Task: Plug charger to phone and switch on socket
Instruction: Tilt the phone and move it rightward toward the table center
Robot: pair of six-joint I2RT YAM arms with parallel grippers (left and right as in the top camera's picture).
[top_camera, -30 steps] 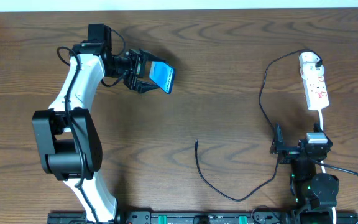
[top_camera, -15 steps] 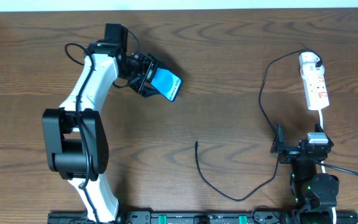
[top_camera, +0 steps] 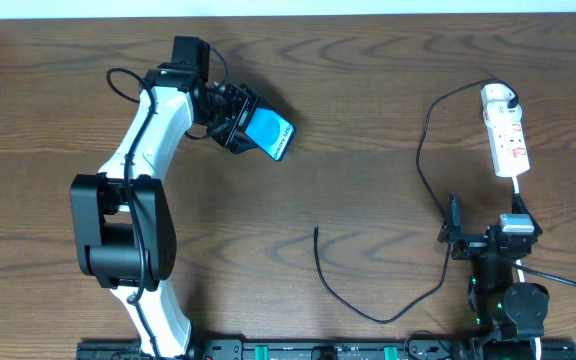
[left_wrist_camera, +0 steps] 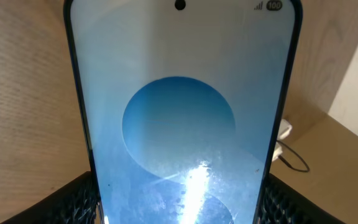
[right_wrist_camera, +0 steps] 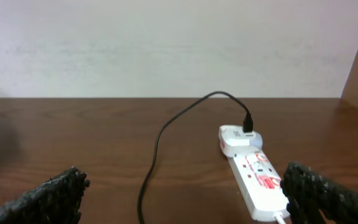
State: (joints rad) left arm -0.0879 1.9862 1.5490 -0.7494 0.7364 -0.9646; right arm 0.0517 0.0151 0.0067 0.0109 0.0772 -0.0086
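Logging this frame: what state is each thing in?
phone: screen lit, gripped, nothing plugged in
charger: free end lying loose, other end in adapter
adapter: plugged into socket
socket: switch position too small to tell
left gripper: shut on phone
right gripper: open, empty

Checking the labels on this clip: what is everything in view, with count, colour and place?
phone: one, blue screen, left of centre, held in a gripper
charger cable: one, black, loops from the adapter to a free end at mid table
adapter: one, white, plugged into the strip's far end
power strip: one, white with red markings, far right
white cord: one, leaves the strip's near end
table: one, dark wood
wall: white, behind the table
left gripper: black, shut on the phone
right gripper: black, open, near the strip
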